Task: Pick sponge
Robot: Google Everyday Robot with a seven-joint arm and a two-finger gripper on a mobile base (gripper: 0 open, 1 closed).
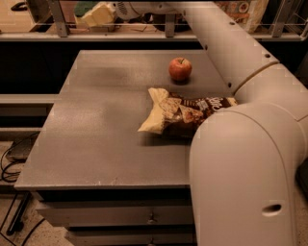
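My gripper (97, 15) is high over the table's far left corner, at the top edge of the camera view, in front of the back railing. It is shut on the sponge (85, 7), whose dark green top shows to the left of its pale yellow body (102, 13). The sponge is lifted well off the grey table (96, 129). Part of the sponge is cut off by the top of the view.
A red apple (180, 68) stands at the table's far middle. A crumpled snack bag (180, 115) lies near the centre right. My arm's large body (245, 182) fills the front right. A metal railing (57, 21) and shelf run behind the table.
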